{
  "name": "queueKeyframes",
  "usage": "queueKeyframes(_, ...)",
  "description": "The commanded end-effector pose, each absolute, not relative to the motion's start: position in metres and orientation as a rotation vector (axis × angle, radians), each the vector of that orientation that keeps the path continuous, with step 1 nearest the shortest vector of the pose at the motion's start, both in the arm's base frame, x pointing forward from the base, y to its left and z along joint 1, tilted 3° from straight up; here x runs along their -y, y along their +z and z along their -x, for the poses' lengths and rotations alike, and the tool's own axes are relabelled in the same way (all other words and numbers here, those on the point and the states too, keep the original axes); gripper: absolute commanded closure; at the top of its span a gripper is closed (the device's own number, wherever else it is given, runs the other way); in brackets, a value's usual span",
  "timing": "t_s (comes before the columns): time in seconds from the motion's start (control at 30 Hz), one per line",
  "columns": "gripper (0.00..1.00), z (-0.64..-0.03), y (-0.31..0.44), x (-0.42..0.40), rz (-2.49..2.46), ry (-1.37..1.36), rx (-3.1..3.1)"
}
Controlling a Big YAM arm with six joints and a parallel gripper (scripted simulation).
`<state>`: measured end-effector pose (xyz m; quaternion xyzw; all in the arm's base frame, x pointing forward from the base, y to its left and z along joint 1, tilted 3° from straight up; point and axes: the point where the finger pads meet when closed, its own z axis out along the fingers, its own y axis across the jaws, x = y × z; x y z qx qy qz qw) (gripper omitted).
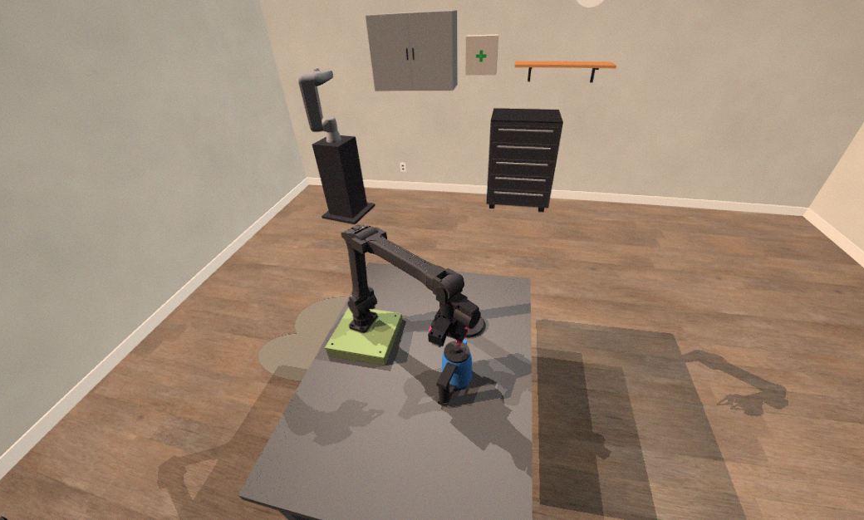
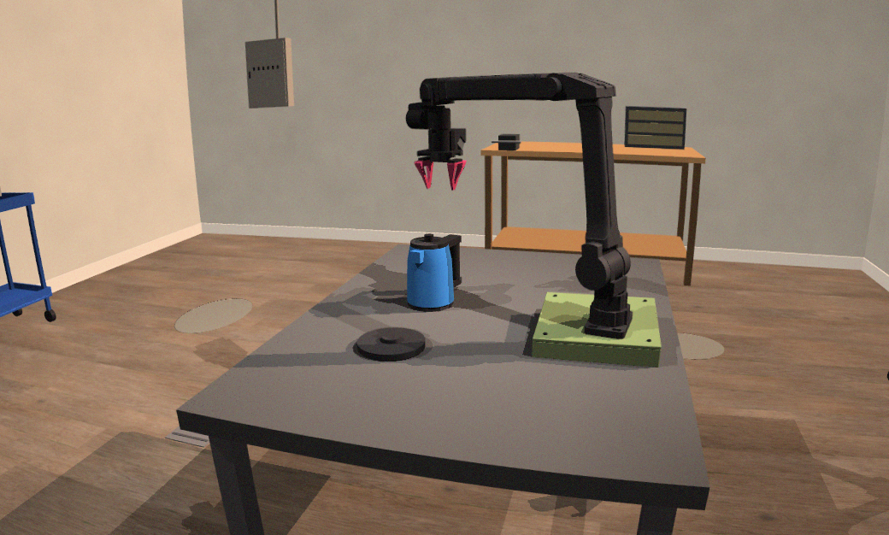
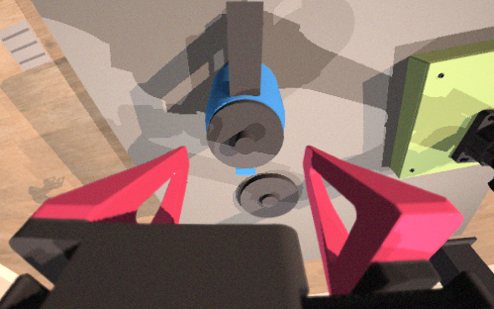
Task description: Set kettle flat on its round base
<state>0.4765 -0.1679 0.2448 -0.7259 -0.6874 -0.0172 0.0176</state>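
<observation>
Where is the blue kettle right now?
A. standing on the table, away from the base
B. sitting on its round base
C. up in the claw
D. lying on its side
A: the kettle stands upright on the table, apart from the base, while the open claw hangs above it.

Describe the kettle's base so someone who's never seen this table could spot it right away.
Start at the dark grey table bearing the green mounting block. Beside that block stands a blue kettle. The base is the low black disk apart from it, flat, with a small central stud.
</observation>
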Motion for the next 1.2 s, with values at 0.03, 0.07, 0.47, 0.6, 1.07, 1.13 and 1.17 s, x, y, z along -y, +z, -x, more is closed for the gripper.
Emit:
queueKeyframes(0.03,0.26,-0.493,0.261,0.169,2.284,-0.08,2.157)
queueKeyframes(0.07,0.26,-0.493,0.261,0.169,2.284,-0.08,2.157)
queueKeyframes(0.47,0.26,-0.493,0.261,0.169,2.284,-0.081,2.157)
queueKeyframes(0.6,0.26,-0.493,0.261,0.169,2.284,-0.081,2.157)
queueKeyframes(1.07,0.26,-0.49,0.25,0.168,2.274,-0.07,2.149)
queueKeyframes(1.13,0.26,-0.485,0.237,0.165,2.26,-0.054,2.135)
queueKeyframes(1.17,0.26,-0.485,0.236,0.165,2.26,-0.054,2.135)
